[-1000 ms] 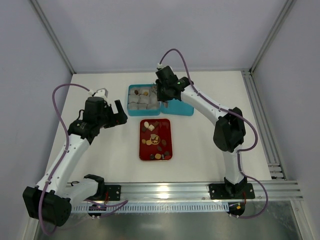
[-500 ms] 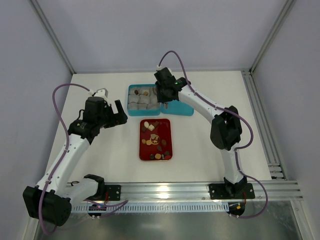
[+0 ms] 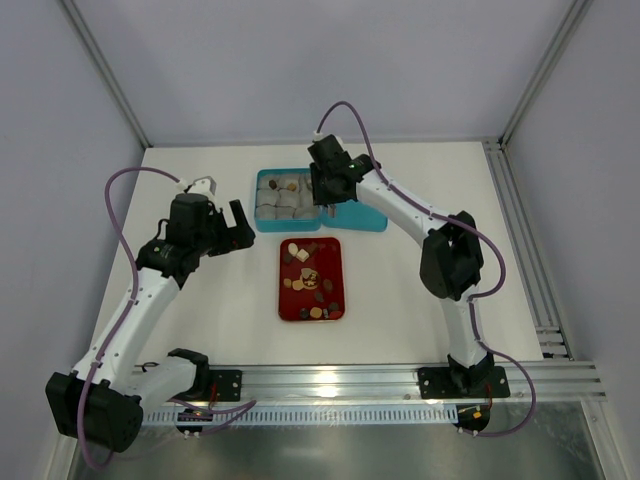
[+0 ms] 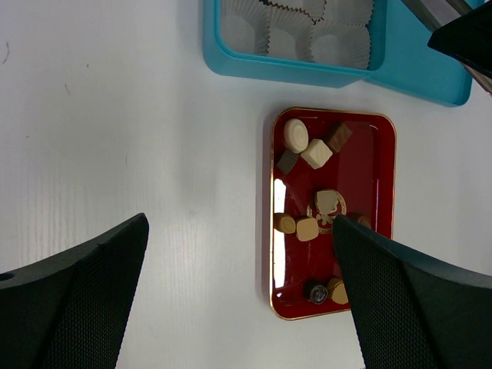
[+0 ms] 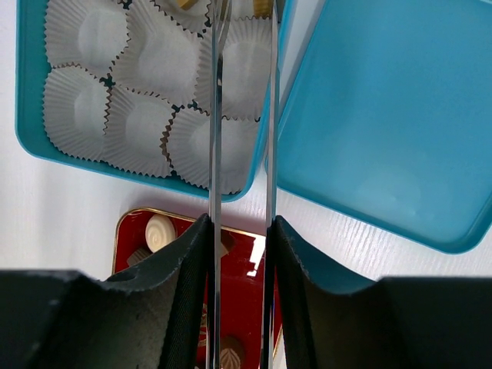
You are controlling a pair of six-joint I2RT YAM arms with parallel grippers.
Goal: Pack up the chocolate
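Note:
The chocolate (image 4: 316, 153) lies as several small brown, tan and cream pieces in a red tray (image 4: 274, 254); the same chocolate (image 3: 310, 280) shows from above. A blue box (image 5: 29, 146) holds white paper cups (image 5: 138, 131), and a few pieces (image 3: 283, 186) sit in its far row. My right gripper (image 5: 240, 227) is shut on metal tweezers (image 5: 216, 115), whose blades reach over the box's right-hand cups with a narrow gap between them. Their tips lie beyond the frame's top edge. My left gripper (image 4: 240, 231) hangs open above the table just left of the tray.
The box's blue lid (image 5: 384, 115) lies open-side up to the right of the box, touching it. The red tray (image 3: 286, 300) sits just in front of the box (image 3: 262, 205). A metal rail runs along the near edge by the arm bases.
The right arm has barely moved over the box, and the tweezers' blades have spread a little. The left arm has not moved.

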